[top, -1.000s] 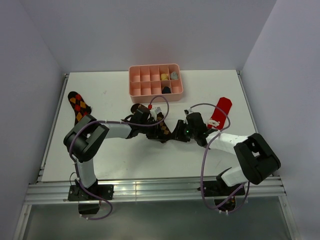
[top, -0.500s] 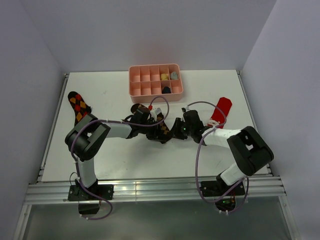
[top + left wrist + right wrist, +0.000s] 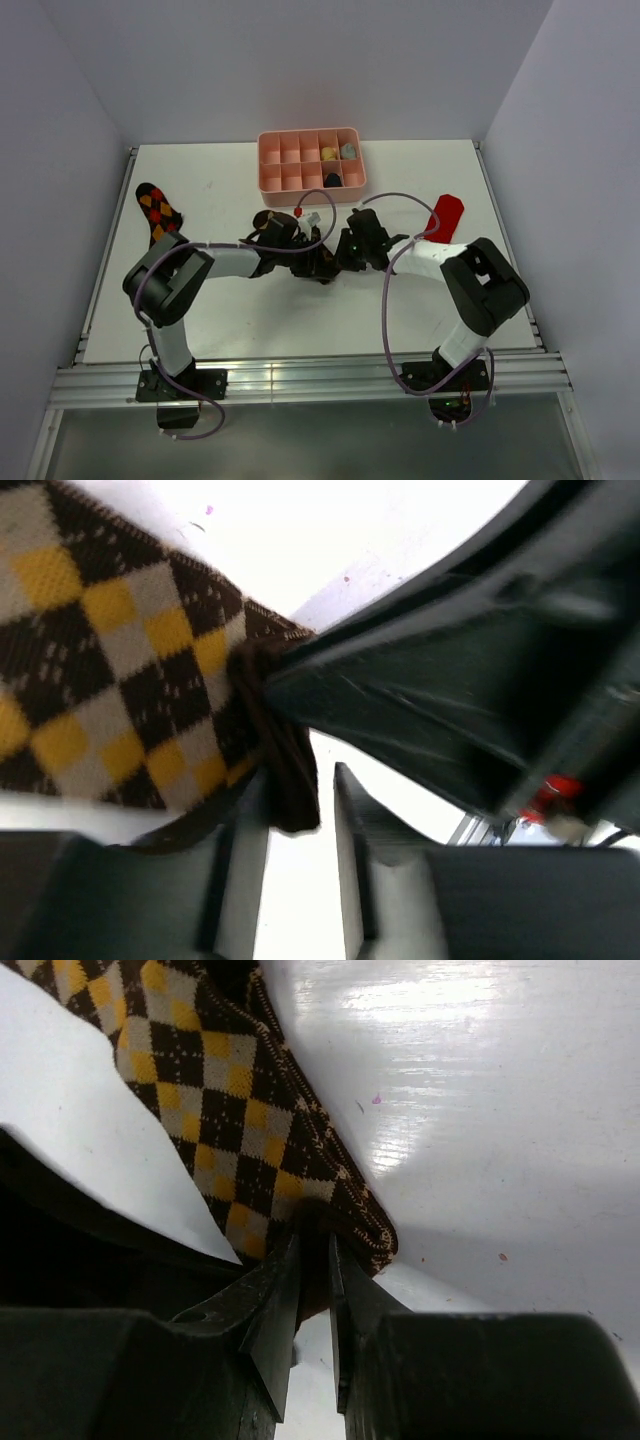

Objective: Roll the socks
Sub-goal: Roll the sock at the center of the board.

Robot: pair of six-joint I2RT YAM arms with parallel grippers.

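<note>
The black sock with tan argyle diamonds (image 3: 110, 680) lies mid-table between my two grippers, largely hidden by them from above. My left gripper (image 3: 297, 810) is open, and the sock's dark edge hangs loose against its left finger (image 3: 240, 870). My right gripper (image 3: 313, 1245) is shut on the folded edge of the same sock (image 3: 220, 1120). The two grippers meet nose to nose, left (image 3: 303, 252) and right (image 3: 342, 250). A black sock with red-orange diamonds (image 3: 155, 208) lies flat at the far left. The plain red sock (image 3: 444, 215) lies at the right.
A pink compartment tray (image 3: 280, 160) stands at the back centre with small items in its right-hand cells. Cables loop over both forearms. White walls close in the table on the left, the right and the back.
My right gripper has slid left to the tan argyle sock and closed on its edge. My left gripper, shut on that sock before, has opened.
</note>
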